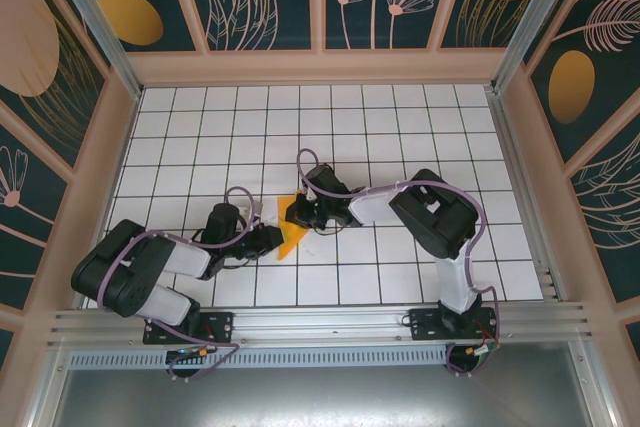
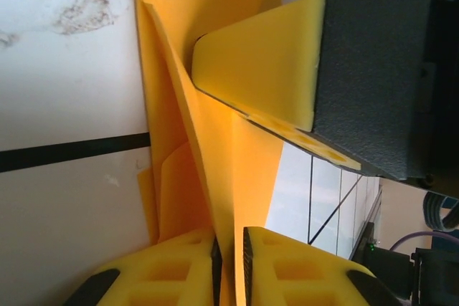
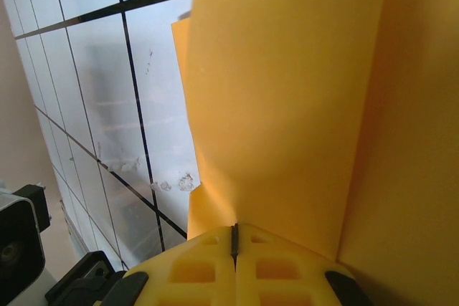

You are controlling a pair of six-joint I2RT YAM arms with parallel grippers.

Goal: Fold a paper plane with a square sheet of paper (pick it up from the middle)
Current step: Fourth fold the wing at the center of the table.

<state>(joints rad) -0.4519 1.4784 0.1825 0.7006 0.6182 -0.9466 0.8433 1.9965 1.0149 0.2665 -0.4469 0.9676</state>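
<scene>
Creased orange-yellow paper (image 1: pixel 290 239) just left of and below centre in the overhead view, on the white gridded table (image 1: pixel 400 127), between the tips of the two arms. Left gripper (image 1: pixel 266 239) at its lower left edge, right gripper (image 1: pixel 302 211) at its upper right. In the left wrist view, a raised fold running down the middle of the frame into a slim slit between the yellow foam pads (image 2: pixel 165 274) at the bottom edge. Slightly apart there; pinching or not, impossible to tell. Upper right of that view, the other arm's foam pad (image 2: pixel 265 62) pressed against the paper. In the right wrist view, pads (image 3: pixel 193 270) tight together at bottom centre, clamped on a paper flap rising across the right half of the frame.
</scene>
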